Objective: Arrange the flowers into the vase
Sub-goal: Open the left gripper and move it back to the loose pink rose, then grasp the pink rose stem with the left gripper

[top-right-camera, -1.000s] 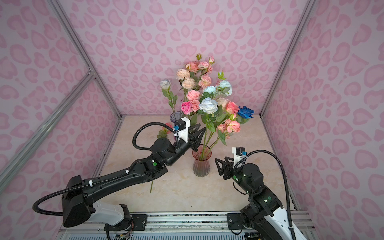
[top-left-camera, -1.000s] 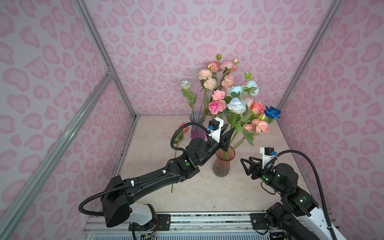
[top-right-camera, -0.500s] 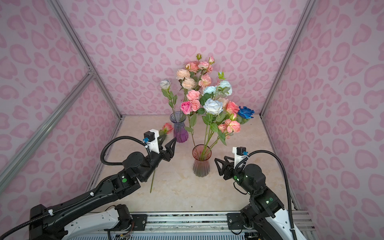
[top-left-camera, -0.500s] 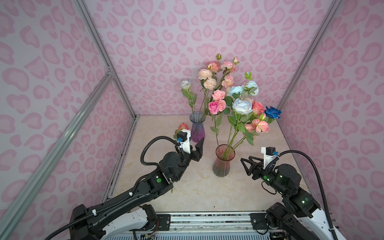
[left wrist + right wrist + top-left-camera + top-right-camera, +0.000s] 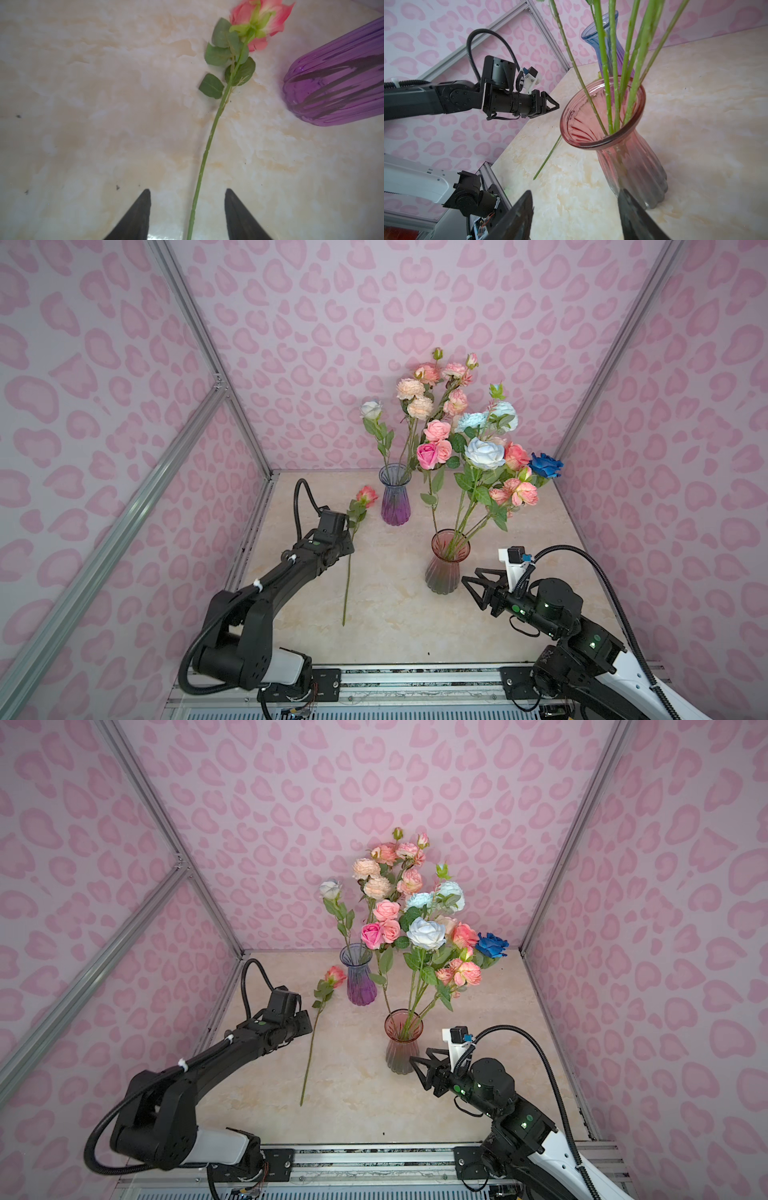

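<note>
Both top views look steeply down from the front; the wrist views sit low and close, sharing the purple vase [image 5: 332,72] [image 5: 588,39].

Left tool [image 5: 187,190]: withdrawn from pink vase [image 5: 444,572]. Now over loose rose [image 5: 348,572] lying on surface [image 5: 395,614], jaws either side of its stem.

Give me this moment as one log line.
left pincer: open over rose lying on table | right pincer: open, empty, beside pink vase

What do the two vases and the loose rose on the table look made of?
Pink vase: likely glass, glossy, ribbed; stems show through.
Purple vase: same, tinted see-through ribs.
Loose rose: probably artificial, matte fabric-like petals, plastic-looking stem.
</note>
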